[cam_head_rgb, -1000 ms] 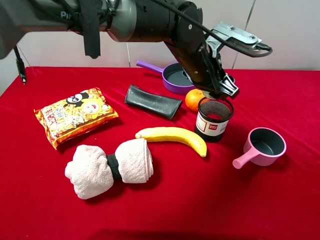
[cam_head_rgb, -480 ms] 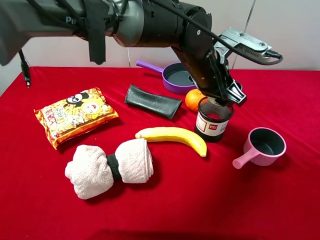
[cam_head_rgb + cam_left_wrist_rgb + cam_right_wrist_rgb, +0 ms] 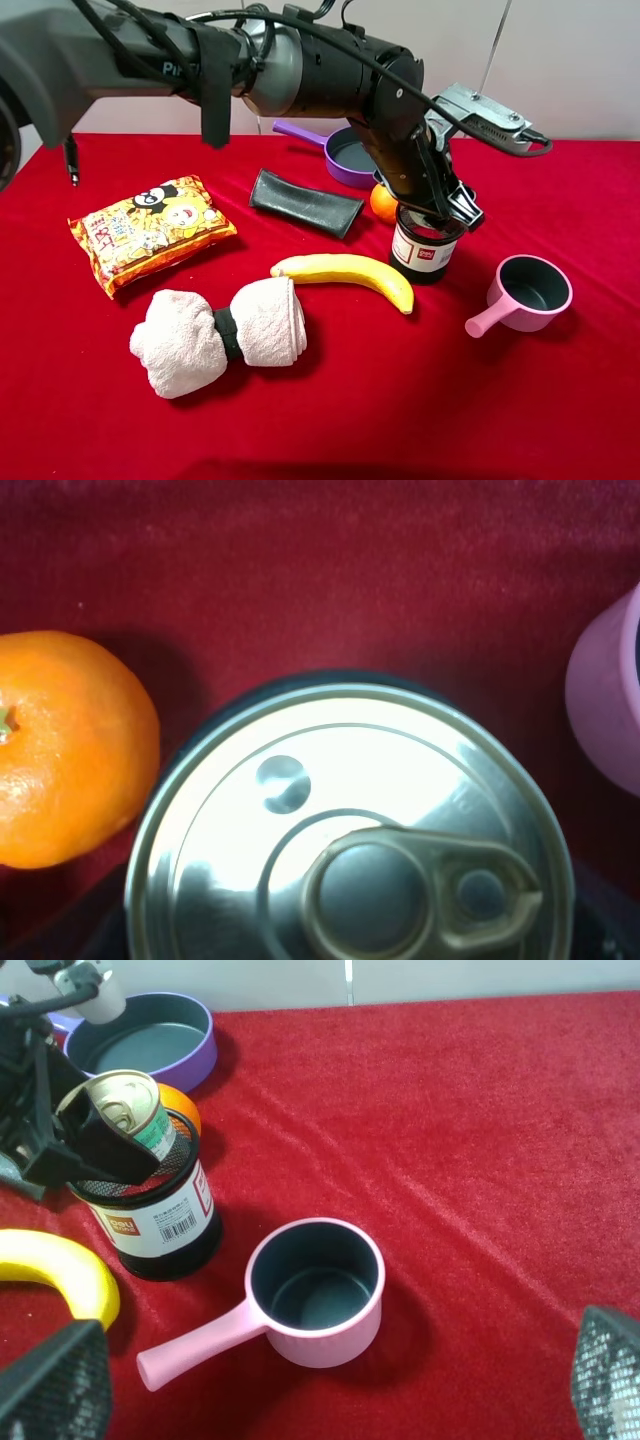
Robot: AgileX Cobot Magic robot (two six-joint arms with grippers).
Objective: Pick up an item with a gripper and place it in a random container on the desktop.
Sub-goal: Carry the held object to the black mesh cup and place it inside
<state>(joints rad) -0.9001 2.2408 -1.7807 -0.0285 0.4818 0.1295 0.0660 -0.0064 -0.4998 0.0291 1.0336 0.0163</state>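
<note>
- Silvery short round tin can [image 3: 135,1112] with a gold pull-tab lid and green label is pinched in the jaws of the left gripper [image 3: 443,203]. One dark finger pad [image 3: 100,1155] presses its side; the other is hidden behind it.
- Position: the can is directly over the mouth of the black cylindrical wire-mesh cup [image 3: 150,1215] with a white and red label, its lower edge at about rim level.
- Axis: tilted off vertical, lid facing up and sideways.
- Left wrist view: the cup's dark rim rings the lid; a round orange [image 3: 60,750] sits just beside.
- Judgement: only the release remains; the tilt may catch the rim.
- Right gripper [image 3: 325,1385]: jaws spread, empty, well apart beyond the pink plastic saucepan [image 3: 315,1290]. The left arm is nearer.
</note>
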